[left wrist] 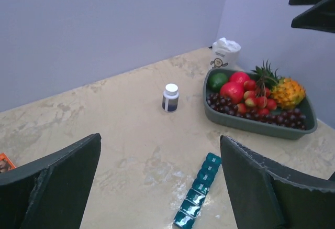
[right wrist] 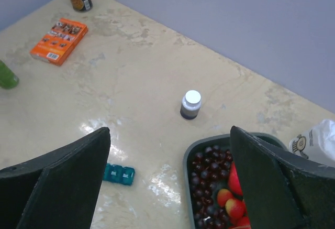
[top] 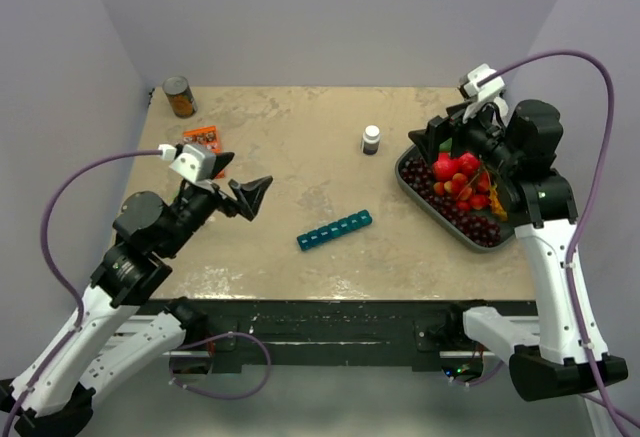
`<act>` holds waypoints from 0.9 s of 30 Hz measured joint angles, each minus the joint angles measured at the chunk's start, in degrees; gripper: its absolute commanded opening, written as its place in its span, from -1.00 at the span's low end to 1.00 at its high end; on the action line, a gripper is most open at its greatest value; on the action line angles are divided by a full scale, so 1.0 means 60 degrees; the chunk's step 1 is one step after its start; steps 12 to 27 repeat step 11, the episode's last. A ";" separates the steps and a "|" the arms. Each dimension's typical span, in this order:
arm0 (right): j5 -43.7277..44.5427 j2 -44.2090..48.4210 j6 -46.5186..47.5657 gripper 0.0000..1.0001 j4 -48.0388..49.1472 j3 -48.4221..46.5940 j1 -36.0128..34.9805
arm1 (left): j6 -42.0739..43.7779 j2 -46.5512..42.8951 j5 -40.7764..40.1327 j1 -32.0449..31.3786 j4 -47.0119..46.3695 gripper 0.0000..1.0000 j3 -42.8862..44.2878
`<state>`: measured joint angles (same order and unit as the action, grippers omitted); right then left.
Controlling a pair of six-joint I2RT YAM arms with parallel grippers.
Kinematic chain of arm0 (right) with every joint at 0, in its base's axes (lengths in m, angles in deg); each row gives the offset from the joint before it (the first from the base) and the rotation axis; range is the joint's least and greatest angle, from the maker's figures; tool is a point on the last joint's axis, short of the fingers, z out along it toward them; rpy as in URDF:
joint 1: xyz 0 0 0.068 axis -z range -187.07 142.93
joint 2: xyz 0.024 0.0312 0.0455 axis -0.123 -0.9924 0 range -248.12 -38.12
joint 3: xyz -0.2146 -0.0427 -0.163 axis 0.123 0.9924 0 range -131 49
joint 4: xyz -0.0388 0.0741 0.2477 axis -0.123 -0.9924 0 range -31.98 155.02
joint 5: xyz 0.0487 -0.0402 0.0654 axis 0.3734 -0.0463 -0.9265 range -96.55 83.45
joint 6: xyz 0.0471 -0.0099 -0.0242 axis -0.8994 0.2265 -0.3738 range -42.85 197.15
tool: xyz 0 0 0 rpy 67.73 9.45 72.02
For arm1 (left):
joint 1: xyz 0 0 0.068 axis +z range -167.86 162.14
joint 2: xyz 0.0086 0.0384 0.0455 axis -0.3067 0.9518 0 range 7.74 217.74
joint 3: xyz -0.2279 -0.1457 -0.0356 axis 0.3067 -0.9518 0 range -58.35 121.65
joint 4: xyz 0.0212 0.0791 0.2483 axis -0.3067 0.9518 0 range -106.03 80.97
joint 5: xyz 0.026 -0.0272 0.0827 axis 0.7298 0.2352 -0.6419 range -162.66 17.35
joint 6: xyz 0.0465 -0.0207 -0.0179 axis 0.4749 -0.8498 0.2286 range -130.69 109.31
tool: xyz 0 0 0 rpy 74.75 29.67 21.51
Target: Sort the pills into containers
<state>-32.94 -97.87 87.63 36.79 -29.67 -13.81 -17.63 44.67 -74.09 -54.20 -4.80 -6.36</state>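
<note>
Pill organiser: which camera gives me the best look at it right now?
Top external: the whole teal pill organiser lies in the open, end to end. Left wrist shows it closer but running to the bottom edge. Right wrist catches only one end, the rest behind a finger of the right hand.

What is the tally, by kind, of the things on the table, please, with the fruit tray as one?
Teal pill organiser: 1
White-capped bottle: 1
Can: 1
Orange box: 1
Fruit tray: 1
White bag: 1
Green item: 1
Total: 7
</note>
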 measured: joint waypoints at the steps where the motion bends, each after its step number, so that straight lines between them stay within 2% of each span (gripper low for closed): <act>1: 0.0208 0.0055 -0.0364 0.98 -0.0047 0.0004 0.0004 | -0.0062 -0.0117 -0.0066 0.0000 0.0142 0.99 0.0109; 6: 0.1158 0.0153 -0.1515 0.98 -0.0229 0.0004 0.0011 | -0.0299 -0.0284 -0.0270 0.0000 0.1056 0.99 0.0390; 11: 0.1730 0.0364 -0.1876 0.98 -0.0262 0.0004 0.0011 | -0.0415 -0.0339 -0.0306 0.0000 0.1770 0.99 0.0390; 27: 0.1730 0.0364 -0.1876 0.98 -0.0262 0.0004 0.0011 | -0.0415 -0.0339 -0.0306 0.0000 0.1770 0.99 0.0390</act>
